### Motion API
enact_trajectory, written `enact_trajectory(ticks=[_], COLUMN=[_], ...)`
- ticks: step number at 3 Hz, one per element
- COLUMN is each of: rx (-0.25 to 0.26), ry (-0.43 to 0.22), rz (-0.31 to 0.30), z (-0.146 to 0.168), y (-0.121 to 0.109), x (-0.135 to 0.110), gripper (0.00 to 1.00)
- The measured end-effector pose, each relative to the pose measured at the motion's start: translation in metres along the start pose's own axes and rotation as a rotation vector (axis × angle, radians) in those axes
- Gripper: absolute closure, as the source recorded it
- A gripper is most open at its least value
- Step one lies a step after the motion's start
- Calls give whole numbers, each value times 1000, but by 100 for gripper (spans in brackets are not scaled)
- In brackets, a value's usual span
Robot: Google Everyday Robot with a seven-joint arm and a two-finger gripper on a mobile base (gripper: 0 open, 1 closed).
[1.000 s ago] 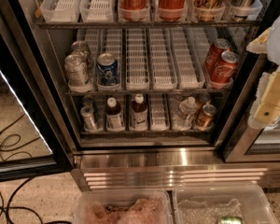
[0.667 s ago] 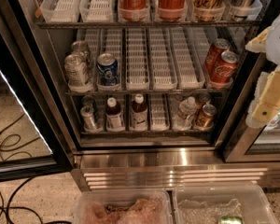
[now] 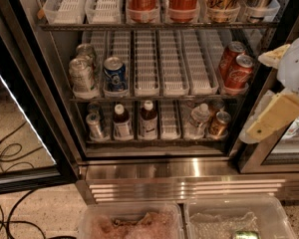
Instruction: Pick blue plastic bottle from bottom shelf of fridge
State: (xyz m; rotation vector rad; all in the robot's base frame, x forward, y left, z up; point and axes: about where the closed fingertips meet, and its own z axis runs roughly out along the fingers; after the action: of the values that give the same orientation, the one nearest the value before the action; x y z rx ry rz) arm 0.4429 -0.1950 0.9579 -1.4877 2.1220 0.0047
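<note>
The fridge (image 3: 65,108) stands open. On its bottom shelf (image 3: 169,138), in white lane trays, two alike small brown bottles with white caps and whitish labels stand side by side, one on the left (image 3: 122,122) and one on the right (image 3: 148,119). I cannot tell which of them, if either, is the blue plastic bottle. My gripper (image 3: 273,86) hangs at the right edge, outside the fridge by its right frame, level with the middle and bottom shelves. It is well right of the bottles. Its cream fingers (image 3: 274,116) are spread apart with nothing between them.
A silver can (image 3: 94,125), a clear water bottle (image 3: 197,118) and a gold can (image 3: 218,124) share the bottom shelf. A few cans stand on the middle shelf (image 3: 114,72). The steel base grille (image 3: 189,185) lies below, above two plastic bins (image 3: 132,223). Glass door (image 3: 20,108) and cables (image 3: 5,153) are at the left.
</note>
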Motion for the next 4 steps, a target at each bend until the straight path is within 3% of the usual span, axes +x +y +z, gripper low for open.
enact_trajectory(ticks=[1,2,4], rx=[51,87,95], ry=[-168,-261,-270], rz=[39,-91,-125], z=[20,37,42], y=[-5,-25,-20], x=[-17,-44,-50], gripper=[0,0,0])
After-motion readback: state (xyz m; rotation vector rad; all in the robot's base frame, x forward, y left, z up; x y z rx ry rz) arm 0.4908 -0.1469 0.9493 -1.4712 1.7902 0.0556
